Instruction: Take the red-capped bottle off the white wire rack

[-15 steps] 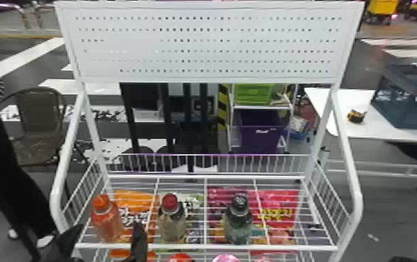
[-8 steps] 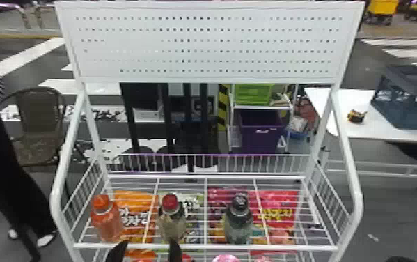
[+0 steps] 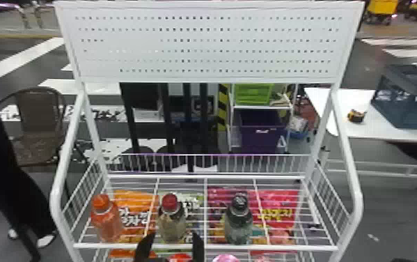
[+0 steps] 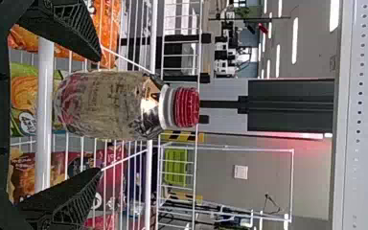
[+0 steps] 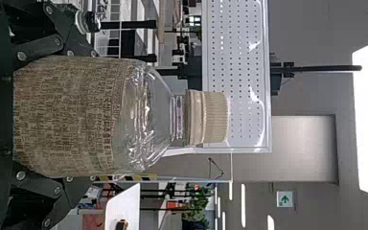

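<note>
Left gripper [image 3: 171, 244] at the rack front, jaws spread wide, nothing gripped. Red-capped bottle [image 3: 172, 223] stands upright on the white wire rack [image 3: 270, 247], lined up with the gap between those jaws, clear space towards either finger. Orange-capped bottle [image 3: 105, 219] off to the left of the jaws, dark-capped bottle [image 3: 238, 223] off to their right, both on the same wires. Bright packets [image 3: 138, 200] lie beneath the wires, beyond the jaws. Right gripper [image 5: 76, 116], per its wrist view: closed around a cream-capped bottle [image 5: 146, 117], label between the jaws, cap pointing out past them.
</note>
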